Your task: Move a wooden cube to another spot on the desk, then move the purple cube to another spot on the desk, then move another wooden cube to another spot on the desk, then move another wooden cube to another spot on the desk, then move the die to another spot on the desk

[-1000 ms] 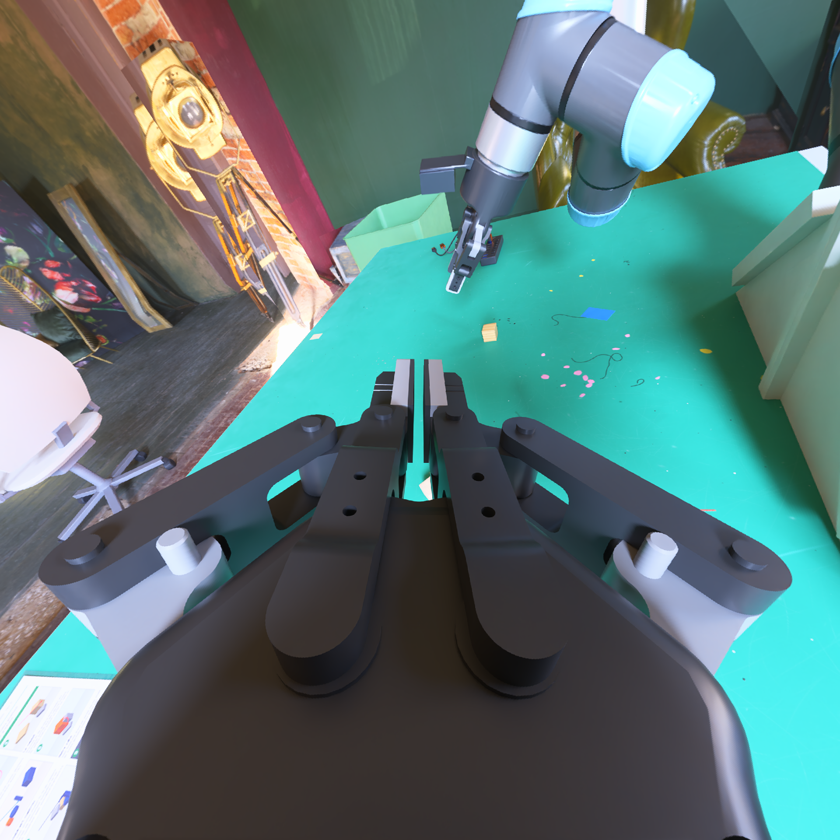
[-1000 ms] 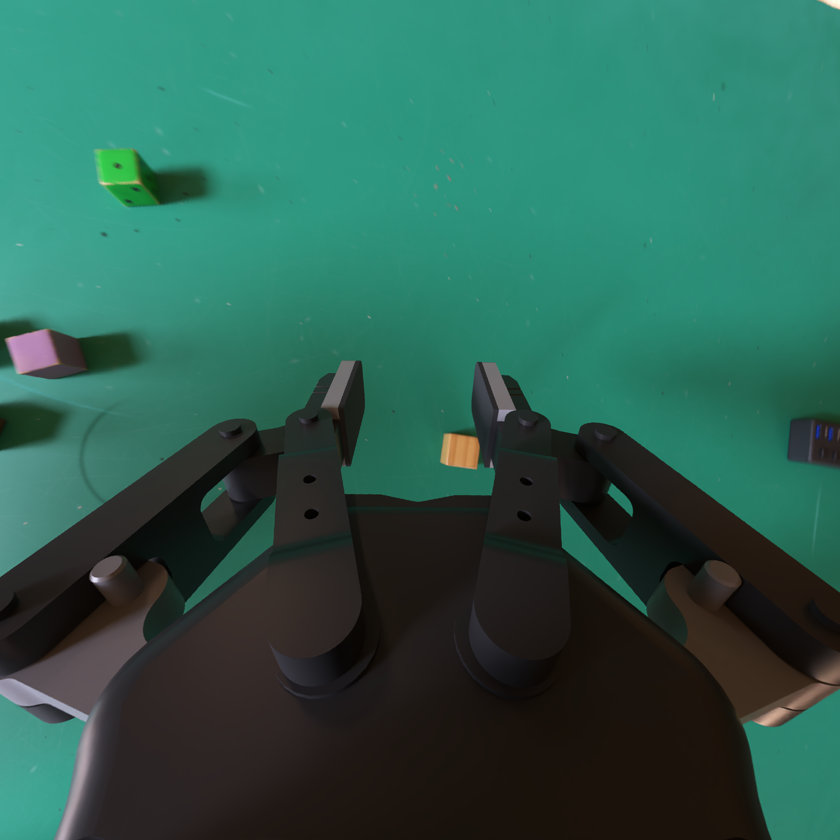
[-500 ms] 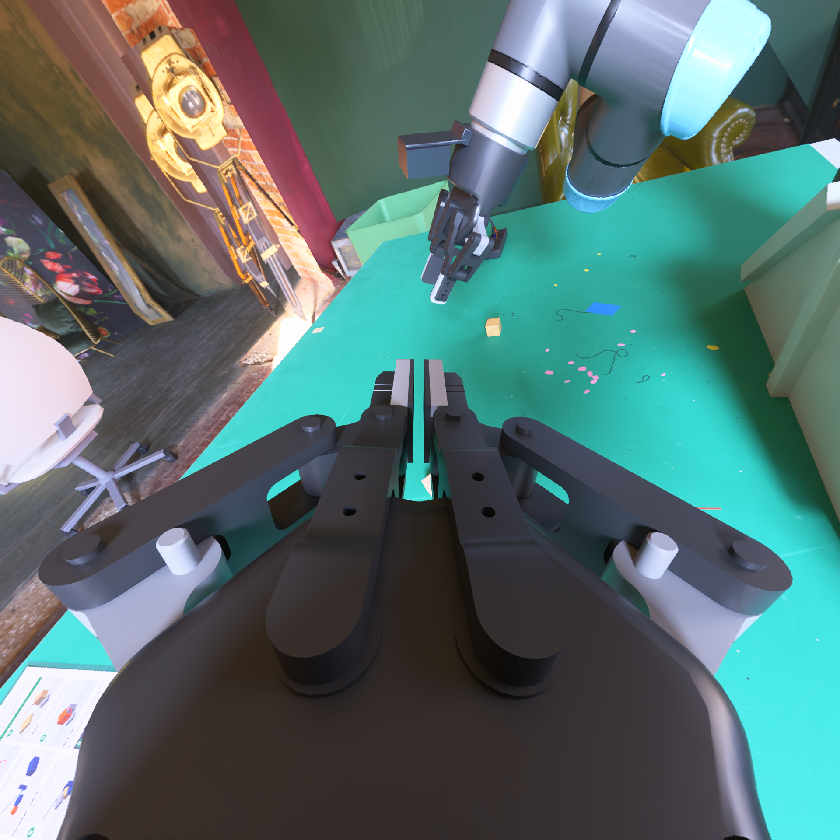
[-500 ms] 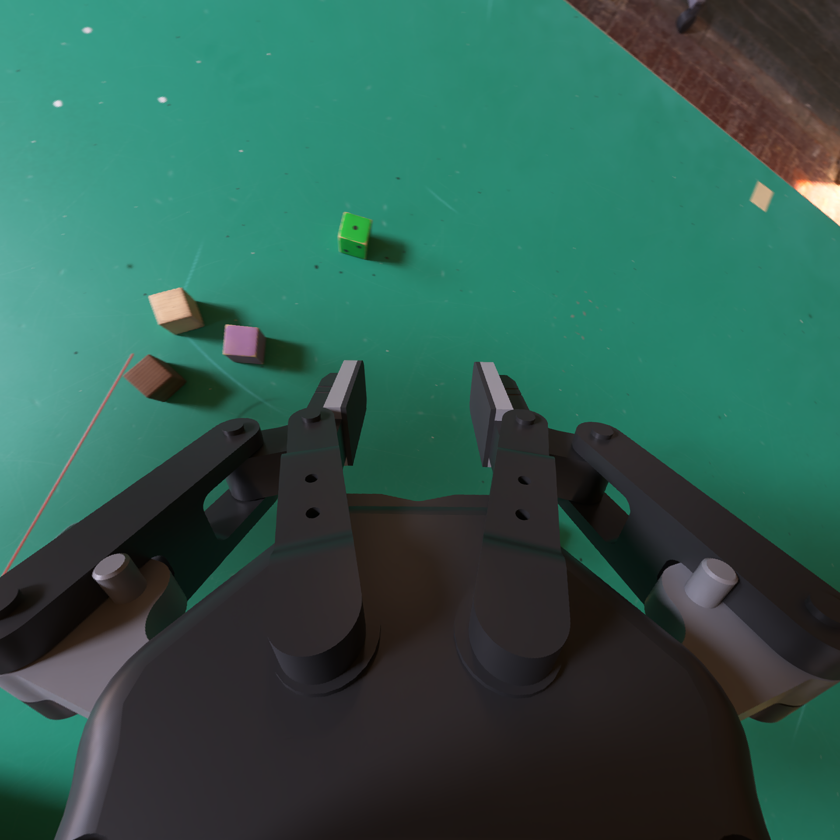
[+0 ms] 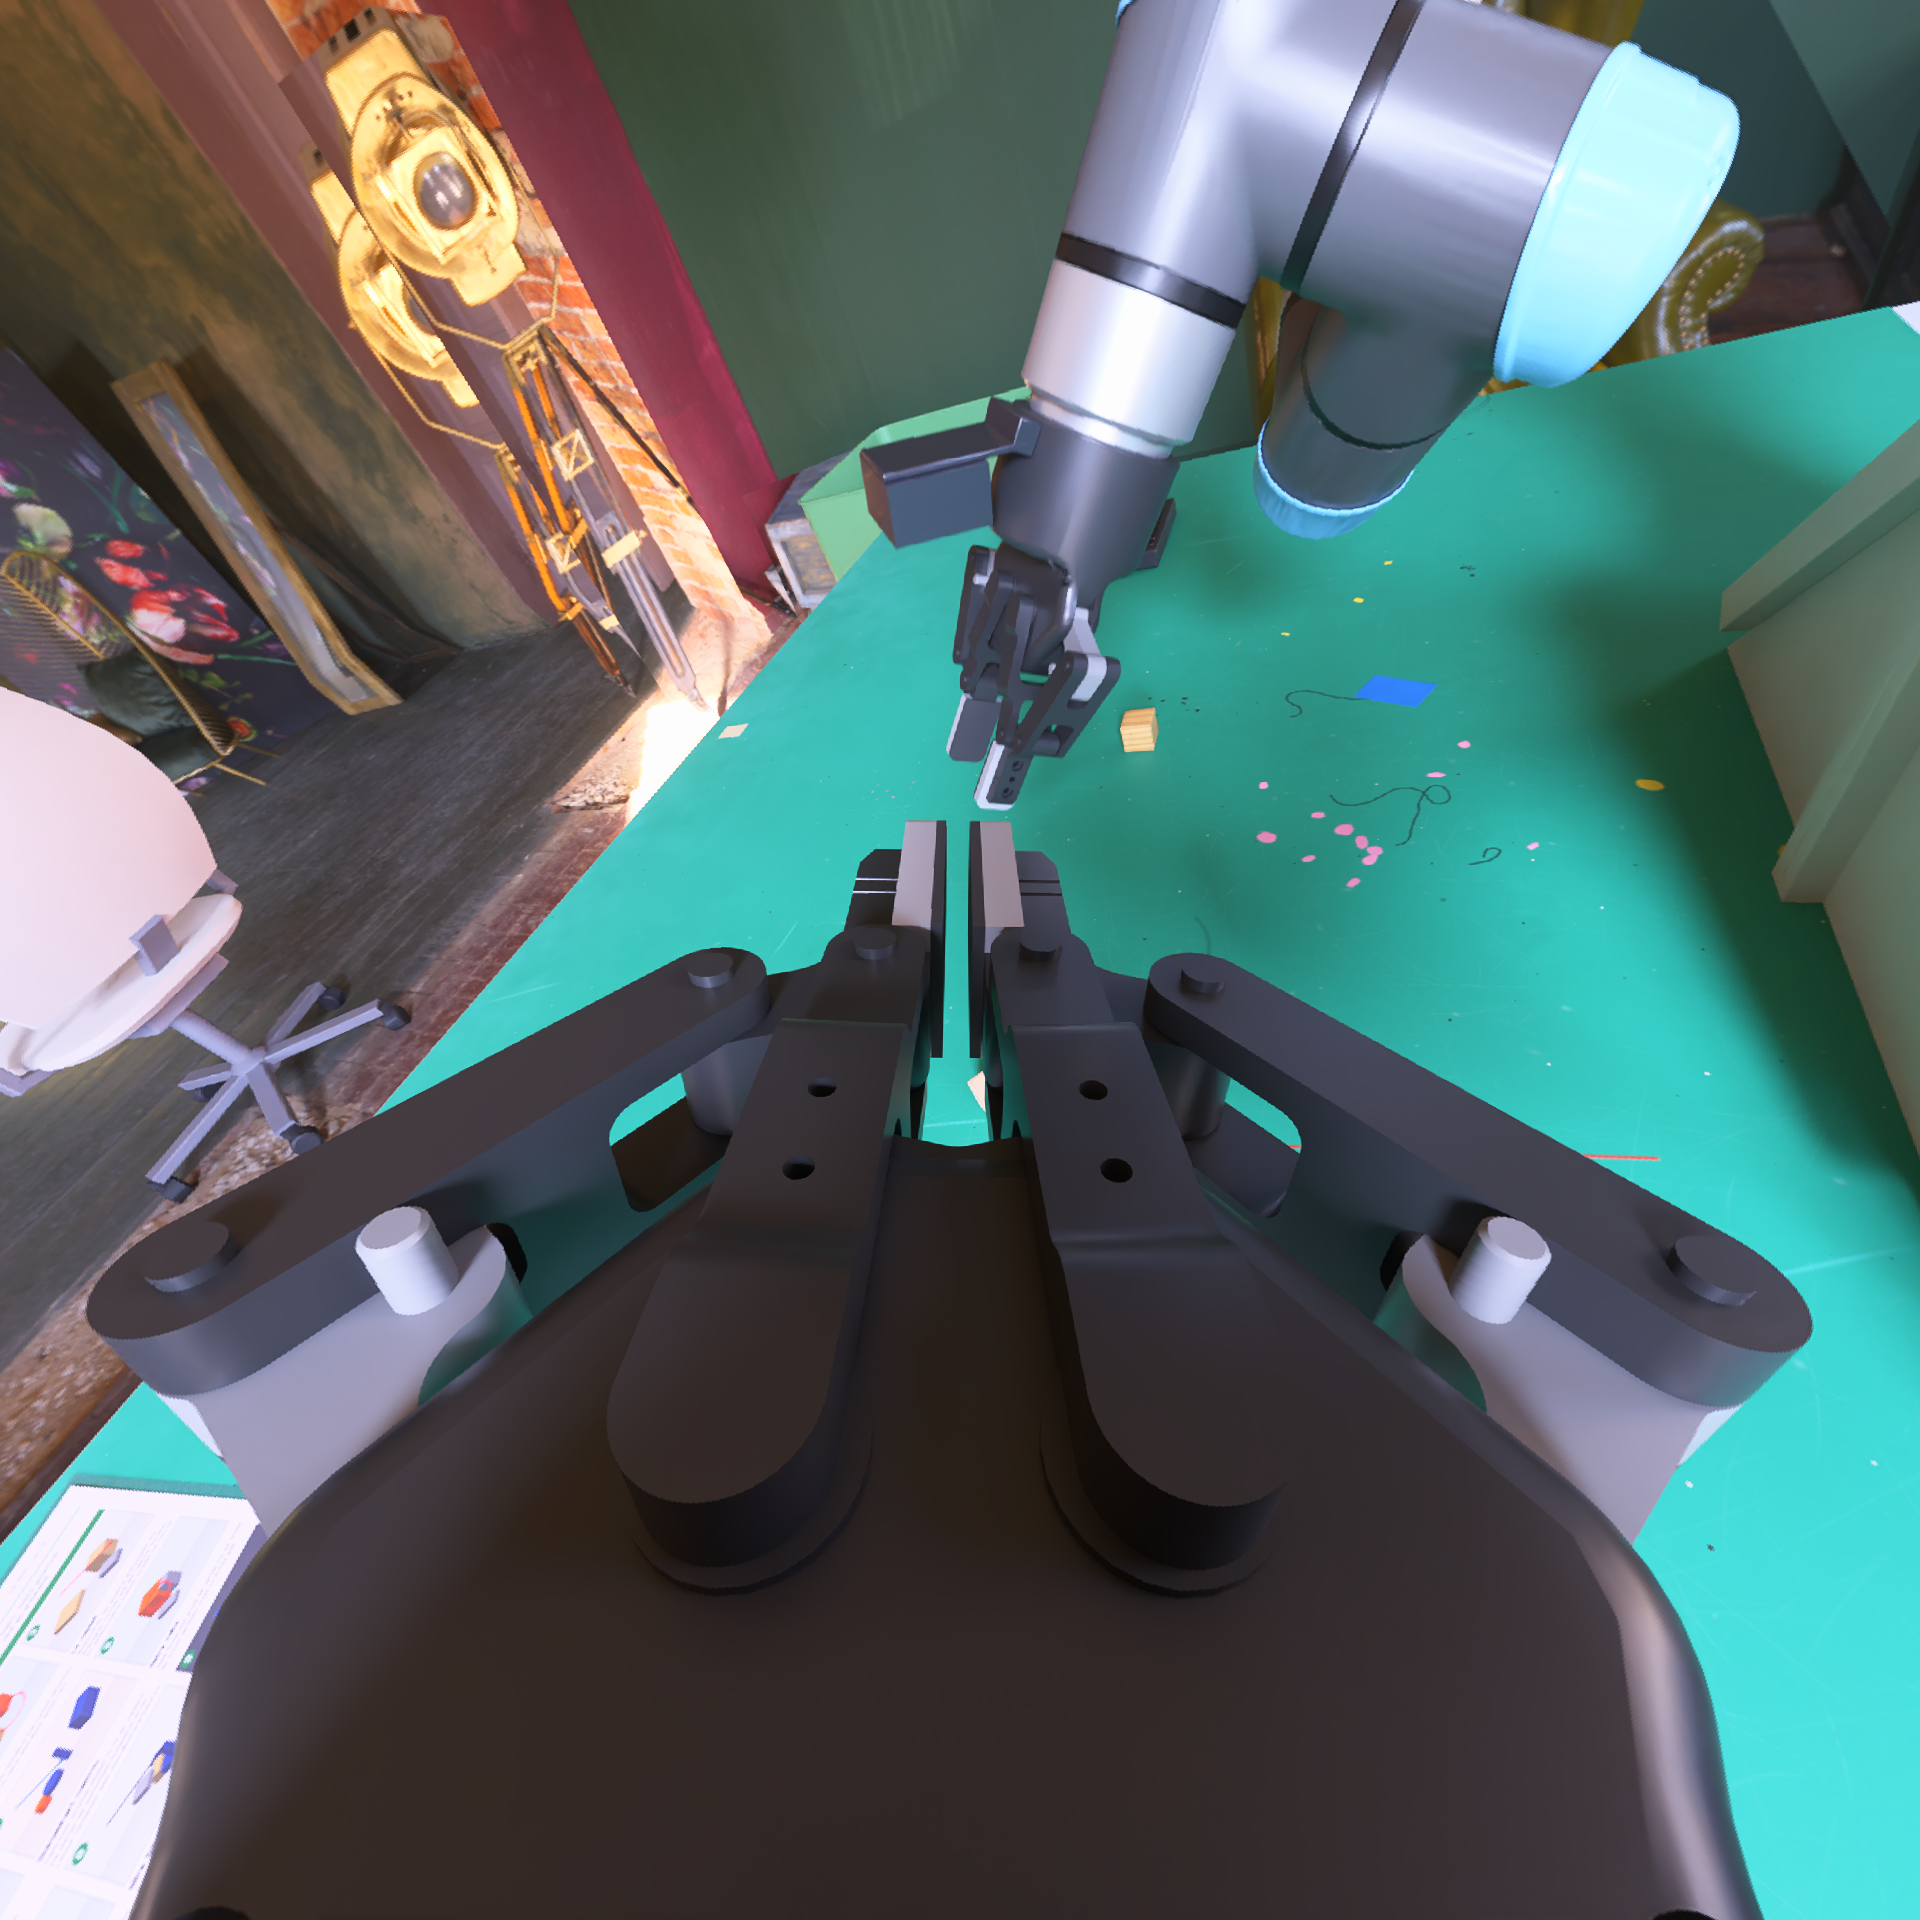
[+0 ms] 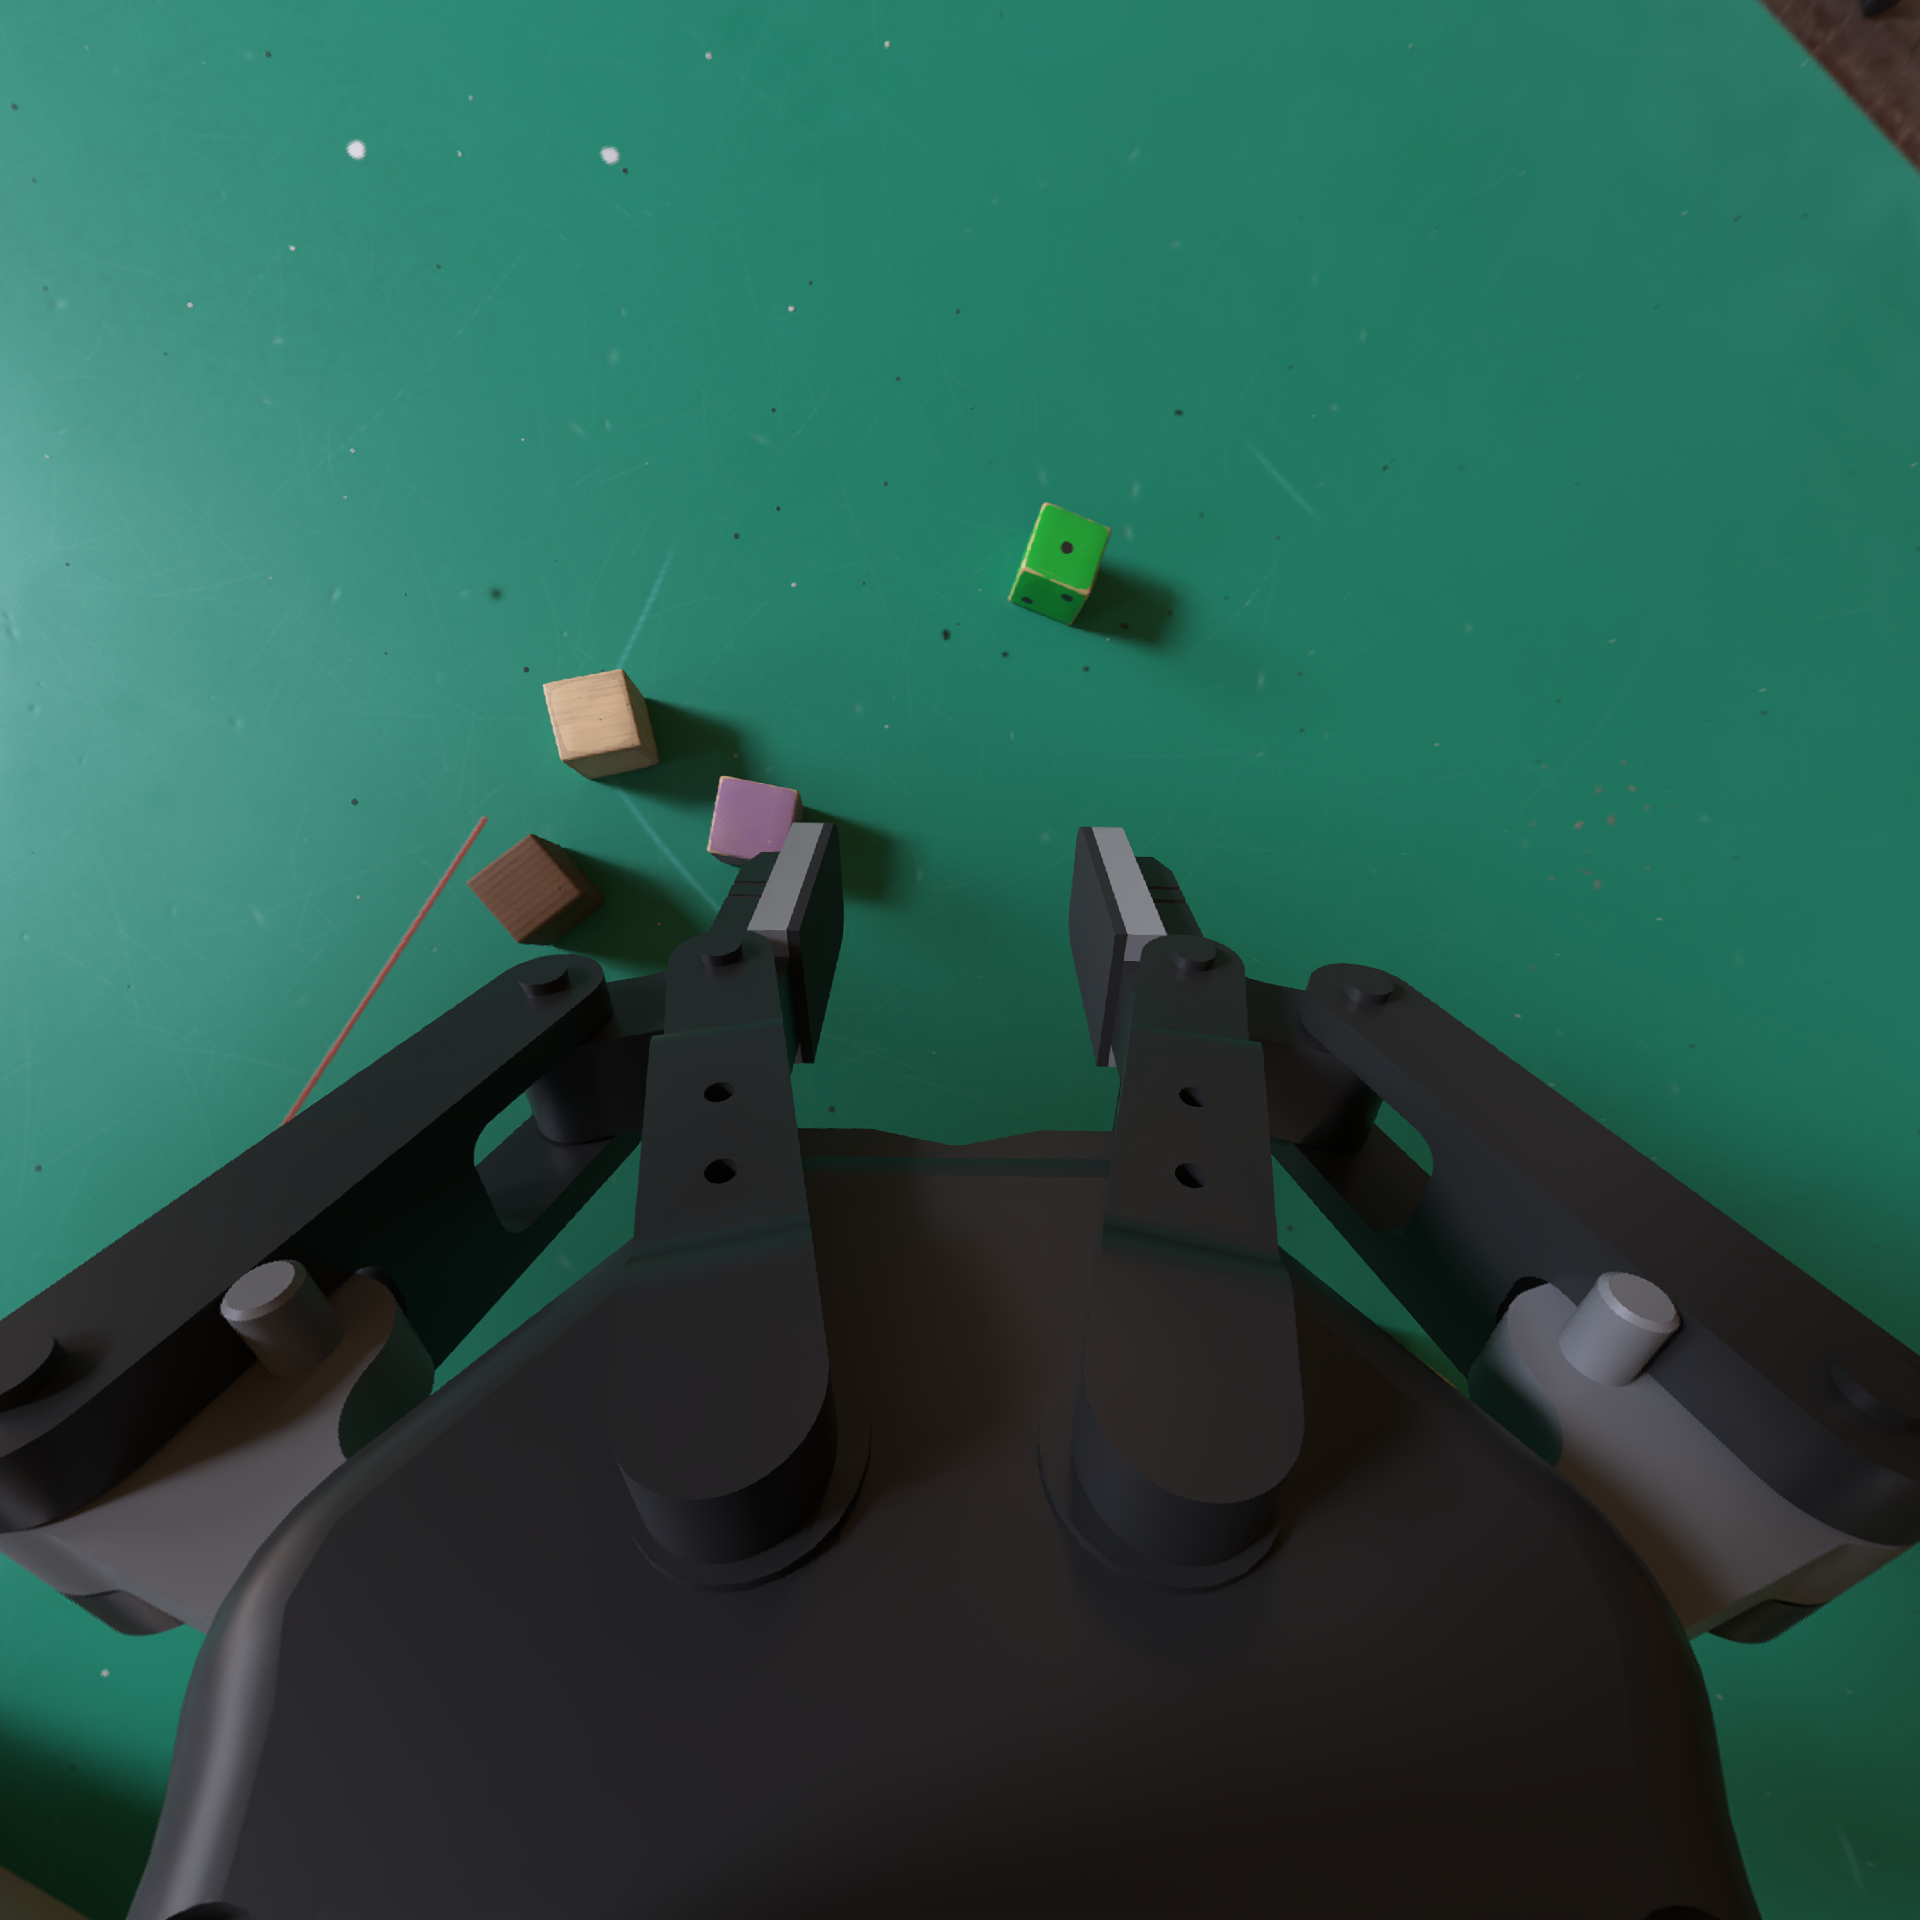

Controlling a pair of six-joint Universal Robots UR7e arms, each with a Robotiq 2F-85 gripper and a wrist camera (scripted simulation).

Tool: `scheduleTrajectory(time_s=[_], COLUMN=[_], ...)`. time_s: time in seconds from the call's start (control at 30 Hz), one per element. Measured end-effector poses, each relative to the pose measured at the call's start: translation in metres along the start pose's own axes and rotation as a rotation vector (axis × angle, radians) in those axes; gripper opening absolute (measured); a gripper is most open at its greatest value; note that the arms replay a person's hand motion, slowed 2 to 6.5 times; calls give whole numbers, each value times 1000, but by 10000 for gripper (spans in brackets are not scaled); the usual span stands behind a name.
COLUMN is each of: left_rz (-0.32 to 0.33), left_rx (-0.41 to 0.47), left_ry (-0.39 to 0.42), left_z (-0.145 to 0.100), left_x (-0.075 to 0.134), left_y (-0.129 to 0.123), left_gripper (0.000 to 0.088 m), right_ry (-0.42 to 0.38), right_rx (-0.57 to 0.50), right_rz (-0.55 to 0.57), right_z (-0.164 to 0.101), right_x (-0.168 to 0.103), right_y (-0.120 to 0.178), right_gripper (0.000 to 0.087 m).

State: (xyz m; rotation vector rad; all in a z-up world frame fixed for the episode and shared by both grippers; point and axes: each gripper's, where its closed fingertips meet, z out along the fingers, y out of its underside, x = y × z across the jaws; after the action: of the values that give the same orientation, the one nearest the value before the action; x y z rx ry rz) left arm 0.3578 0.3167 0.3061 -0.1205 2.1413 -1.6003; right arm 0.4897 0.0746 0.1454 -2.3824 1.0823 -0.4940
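A: Right wrist view, left to right. We list first a dark wooden cube (image 6: 533,888) resting on the green counter (image 6: 1351,312), beside a thin red line (image 6: 384,966).

B: Next a pale wooden cube (image 6: 600,722), then the purple cube (image 6: 752,819), just beside and partly behind one fingertip (image 6: 800,883) of the right end effector (image 6: 958,894). Whether they touch, we cannot tell.

A: That end effector: jaws well apart, nothing between them. Farthest right, the green die (image 6: 1060,563), standing apart from the cluster.

B: Left wrist view, left to right: printed sheets (image 5: 94,1642) at the counter's near corner; the left end effector (image 5: 958,868), pads nearly together with a thin slit, gripping nothing we can see; the right end effector again above the counter; then a third wooden cube (image 5: 1139,729), alone and well apart from the others.

A: Progress, as we judge it: that lone cube suggests the first move is done. The purple cube seems next; it is not yet held.

B: Remaining, then: purple cube, two wooden cubes, die.
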Motion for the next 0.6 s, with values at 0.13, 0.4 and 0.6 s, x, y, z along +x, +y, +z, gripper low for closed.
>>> scheduleTrajectory(time_s=[0.13, 0.4, 0.6], left_rz=[-1, 1, 5], left_rx=[-4, -5, 1], left_ry=[-2, 4, 18], left_z=[0, 0, -1], left_x=[0, 2, 4], left_y=[1, 1, 0], left_gripper=[39, 40, 41], right_ry=[-13, -53, -86], right_rx=[-24, -58, -88], right_rz=[28, 107, 159], right_z=[17, 48, 67], right_x=[-10, -29, -42], right_y=[2, 7, 12], right_gripper=[389, 361, 361])
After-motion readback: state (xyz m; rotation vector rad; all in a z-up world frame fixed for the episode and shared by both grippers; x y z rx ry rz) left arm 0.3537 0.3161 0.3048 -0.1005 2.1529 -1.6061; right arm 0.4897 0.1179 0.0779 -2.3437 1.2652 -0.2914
